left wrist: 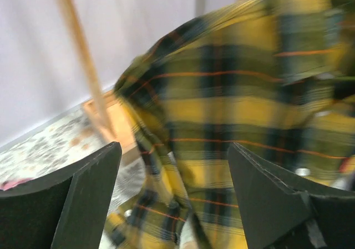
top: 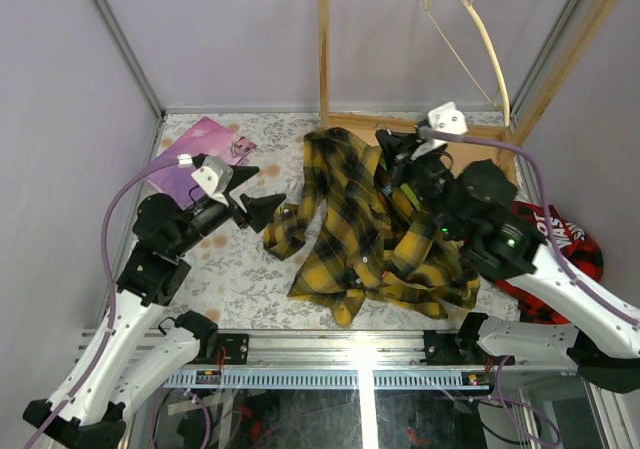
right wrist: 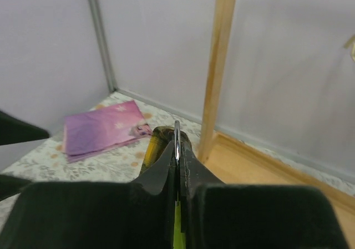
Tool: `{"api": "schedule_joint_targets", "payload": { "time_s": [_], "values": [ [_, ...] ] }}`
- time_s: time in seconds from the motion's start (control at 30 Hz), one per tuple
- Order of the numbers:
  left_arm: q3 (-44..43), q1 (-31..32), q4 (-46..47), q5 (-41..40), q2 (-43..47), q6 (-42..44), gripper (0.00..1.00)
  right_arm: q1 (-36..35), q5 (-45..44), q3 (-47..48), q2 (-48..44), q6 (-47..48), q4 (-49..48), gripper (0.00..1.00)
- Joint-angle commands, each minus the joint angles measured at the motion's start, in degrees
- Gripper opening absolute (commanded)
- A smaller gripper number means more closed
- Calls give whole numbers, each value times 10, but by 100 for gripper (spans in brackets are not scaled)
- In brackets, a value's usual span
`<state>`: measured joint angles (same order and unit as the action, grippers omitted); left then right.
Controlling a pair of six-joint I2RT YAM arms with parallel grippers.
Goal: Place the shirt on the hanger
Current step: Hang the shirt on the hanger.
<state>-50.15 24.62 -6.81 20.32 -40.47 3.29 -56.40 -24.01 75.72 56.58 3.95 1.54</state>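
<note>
1. The shirt point(top: 370, 229) hangs in the air over the middle of the flower-patterned desk point(top: 225, 274). Its collar end points to 12 o'clock and one sleeve trails out toward 9 o'clock.
2. The left end effector point(top: 262, 189) sits at 9 o'clock from the shirt, just beside that sleeve. Its fingers stand wide apart with nothing between them, and its wrist view shows plaid cloth in the gap beyond. I cannot tell whether a finger touches the fabric.
3. The right end effector point(right wrist: 177, 155) hangs over the shirt's 12 o'clock end. Its fingers are pressed together, clamped on the hanger point(right wrist: 177, 131). The silver hook sticks up from between the tips, and a pale yellow-green sliver shows lower in the seam.
4. A wooden rack point(top: 323, 49) stands at 12 to 1 o'clock, with a cream hanger point(top: 478, 34) hung on its top bar.
5. A purple cloth point(top: 205, 152) lies at 10 o'clock.
6. A red-and-black garment point(top: 565, 241) lies at 3 o'clock, partly under the right arm.
</note>
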Motion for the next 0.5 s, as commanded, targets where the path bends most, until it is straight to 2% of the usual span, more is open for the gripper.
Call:
{"api": "schedule_joint_targets", "payload": {
  "time_s": [0.0,0.07,0.13,0.3,0.47],
  "values": [
    [42,11,138,119,21,-122,76,2,-87,6,24,2,-117,0],
    [61,56,182,109,21,-137,76,3,-82,12,46,-9,-128,0],
    [56,115,186,72,9,-116,77,7,-70,28,66,-26,-115,0],
    [46,272,234,-6,-54,-116,77,40,-10,29,87,-81,-101,0],
    [59,366,347,-66,-119,-159,77,76,37,3,80,-120,-105,0]
  ]
}}
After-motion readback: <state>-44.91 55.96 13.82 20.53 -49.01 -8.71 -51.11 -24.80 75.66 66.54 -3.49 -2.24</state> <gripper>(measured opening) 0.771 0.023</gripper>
